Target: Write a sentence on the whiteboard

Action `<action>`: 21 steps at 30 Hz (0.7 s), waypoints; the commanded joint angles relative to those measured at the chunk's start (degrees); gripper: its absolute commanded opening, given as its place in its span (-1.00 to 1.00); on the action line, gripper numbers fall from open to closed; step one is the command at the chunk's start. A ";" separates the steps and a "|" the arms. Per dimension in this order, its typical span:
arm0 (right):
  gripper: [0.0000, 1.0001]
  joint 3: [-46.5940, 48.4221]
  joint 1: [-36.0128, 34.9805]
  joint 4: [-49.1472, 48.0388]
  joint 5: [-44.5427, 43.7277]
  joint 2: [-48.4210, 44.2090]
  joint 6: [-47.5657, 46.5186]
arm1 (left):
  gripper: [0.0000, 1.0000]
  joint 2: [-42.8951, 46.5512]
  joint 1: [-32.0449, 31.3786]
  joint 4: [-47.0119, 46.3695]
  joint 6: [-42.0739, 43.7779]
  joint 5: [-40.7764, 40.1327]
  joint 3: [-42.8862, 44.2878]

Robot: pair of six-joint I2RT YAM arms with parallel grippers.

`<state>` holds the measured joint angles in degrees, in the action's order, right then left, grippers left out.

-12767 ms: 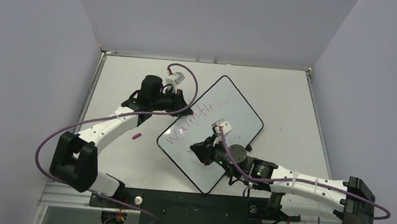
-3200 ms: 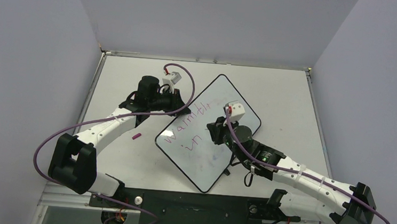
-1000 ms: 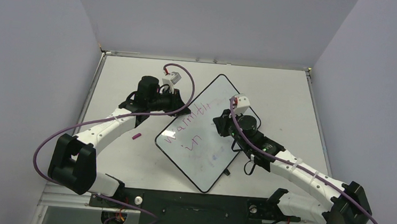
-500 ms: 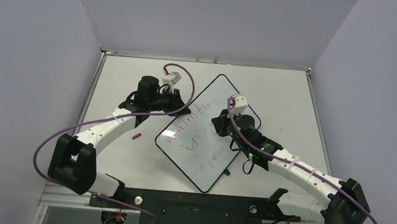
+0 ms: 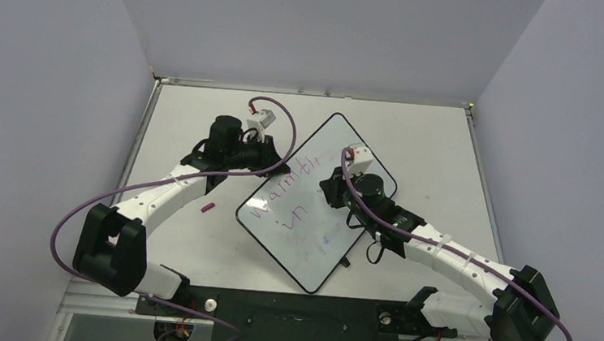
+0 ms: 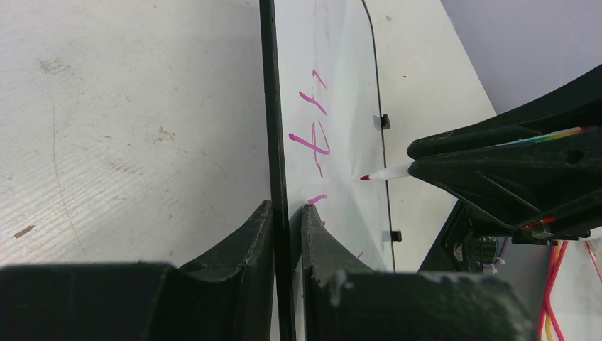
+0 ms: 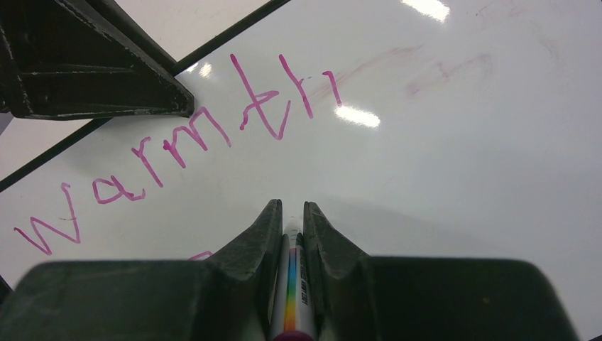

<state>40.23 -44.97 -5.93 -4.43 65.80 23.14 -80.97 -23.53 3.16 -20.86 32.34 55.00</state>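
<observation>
The whiteboard [image 5: 341, 145] lies tilted mid-table, black-rimmed. The sentence reads "Warmth" [image 5: 285, 187] with "in" [image 5: 294, 215] under it, in pink. My left gripper [image 5: 282, 169] is shut on the whiteboard's upper-left edge; the left wrist view shows its fingers [image 6: 287, 206] pinching the rim of the whiteboard [image 6: 341, 85]. My right gripper [image 5: 328, 190] is over the board, shut on a white marker with a rainbow stripe [image 7: 292, 298]. The marker's tip [image 6: 387, 173] is at the board surface below "th". The right wrist view shows "Warmth" [image 7: 177, 149] above my right gripper [image 7: 292, 206].
A small pink marker cap [image 5: 209, 207] lies on the off-white table [image 5: 431, 148], left of the board. A small black clip [image 5: 344, 263] sticks out at the board's lower-right edge. Grey walls enclose the table on three sides.
Since the oldest frame the word "in" has appeared under "Warmth". Over the last second my right gripper has shifted slightly left across the board with the marker. The left arm has stayed still.
</observation>
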 commanded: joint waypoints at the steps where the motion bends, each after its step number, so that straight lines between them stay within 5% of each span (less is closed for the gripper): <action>1: -1.00 2.72 0.28 -2.98 0.43 0.65 -0.15 | -1.00 1.27 0.57 -2.30 4.73 -3.53 -0.10; 21: -1.00 4.95 0.87 -3.06 1.08 3.94 -0.67 | -1.00 1.42 0.55 -2.28 4.72 -3.51 0.07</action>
<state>42.98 -44.56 -6.44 -3.99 68.82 22.92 -80.97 -23.53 3.16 -20.86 32.34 55.00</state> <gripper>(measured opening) 0.097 0.111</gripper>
